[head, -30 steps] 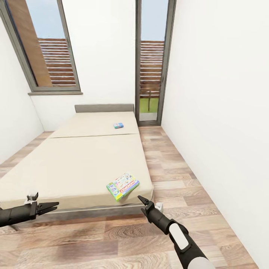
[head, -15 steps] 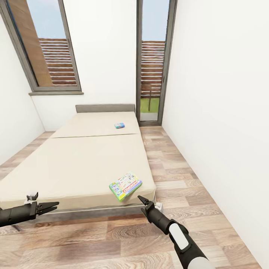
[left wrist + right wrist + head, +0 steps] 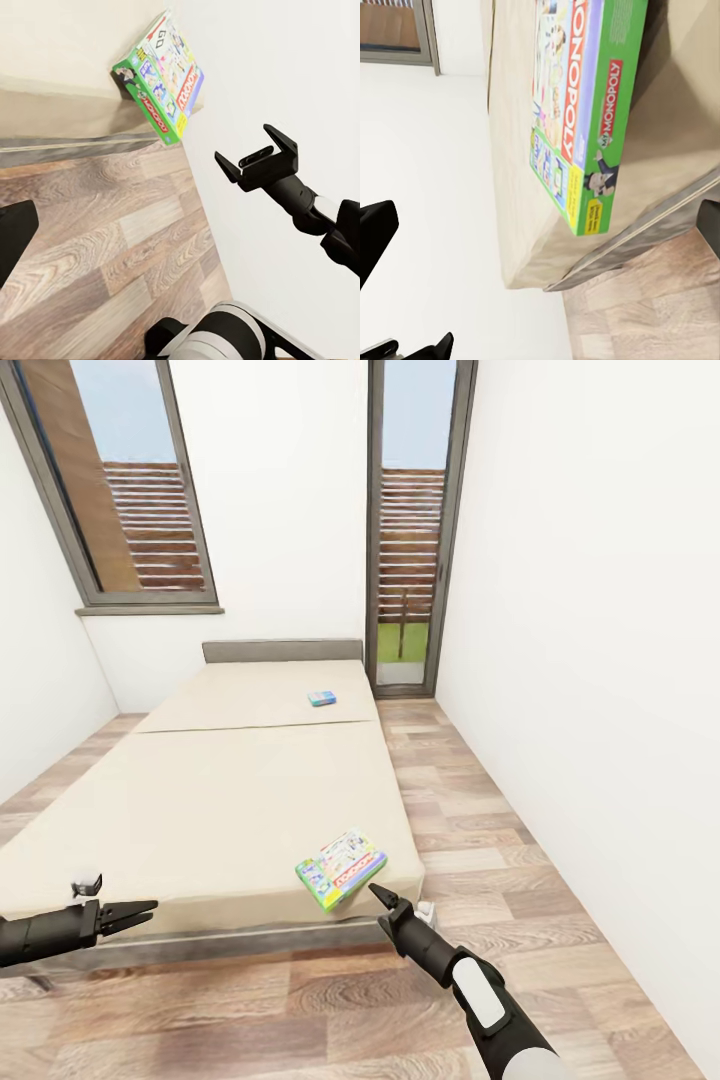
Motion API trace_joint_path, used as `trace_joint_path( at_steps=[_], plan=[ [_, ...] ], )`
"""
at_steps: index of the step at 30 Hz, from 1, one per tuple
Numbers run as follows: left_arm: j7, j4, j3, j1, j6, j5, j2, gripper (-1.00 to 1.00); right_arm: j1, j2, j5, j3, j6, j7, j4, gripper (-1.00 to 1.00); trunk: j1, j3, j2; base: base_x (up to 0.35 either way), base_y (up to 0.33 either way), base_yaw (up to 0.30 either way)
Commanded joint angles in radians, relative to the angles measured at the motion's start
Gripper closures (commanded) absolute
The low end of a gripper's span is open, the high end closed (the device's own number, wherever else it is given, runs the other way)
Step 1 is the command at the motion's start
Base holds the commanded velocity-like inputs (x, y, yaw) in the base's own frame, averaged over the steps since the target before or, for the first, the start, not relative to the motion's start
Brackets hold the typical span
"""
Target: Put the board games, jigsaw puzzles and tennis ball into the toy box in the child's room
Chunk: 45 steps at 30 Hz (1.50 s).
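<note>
We're parked at the foot of the wide cream-beige bed (image 3: pixel 220 790). The green Monopoly board game box (image 3: pixel 341 869) lies at its near right corner, just ahead of our right gripper (image 3: pixel 377 894) (fingers spread, nothing held). The small blue game box (image 3: pixel 321 698) sits far up the mattress. Left gripper (image 3: pixel 140 909) hangs empty, slightly parted.

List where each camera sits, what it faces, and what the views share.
Head: high, looking down over the bed toward the windows; left gripper and right gripper show.
Left wrist: low, facing the bed corner, green game box and right gripper.
Right wrist: close on the box.
Shared: the box.
</note>
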Motion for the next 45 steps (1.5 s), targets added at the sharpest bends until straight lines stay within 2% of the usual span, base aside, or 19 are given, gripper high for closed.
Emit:
trace_joint_path(
  at_steps=[1,33,40,45],
  plan=[
    [-0.004,0.0,0.0,0.0,0.011,-0.001,0.0,-1.0,-0.001,0.001,-0.004,-0.006,0.008,0.001,0.0,-1.0,0.0,-0.001,0.0,0.032,0.015,0.0],
    [-0.004,0.0,0.001,0.0,0.011,-0.001,0.0,-1.0,-0.001,0.001,-0.006,-0.005,0.013,0.0,0.0,-1.0,0.0,-0.001,0.0,0.03,0.02,0.0],
    [-0.004,0.0,0.002,0.0,0.011,-0.001,0.0,-1.0,-0.001,0.001,-0.006,-0.006,0.013,0.0,0.0,-1.0,0.027,-0.023,-0.049,0.002,0.001,0.0],
    [-0.004,0.0,0.002,0.0,0.013,-0.001,0.0,-1.0,-0.001,0.001,-0.006,-0.005,0.013,0.0,0.0,-1.0,0.031,-0.026,-0.056,0.0,0.0,0.0]
  ],
)
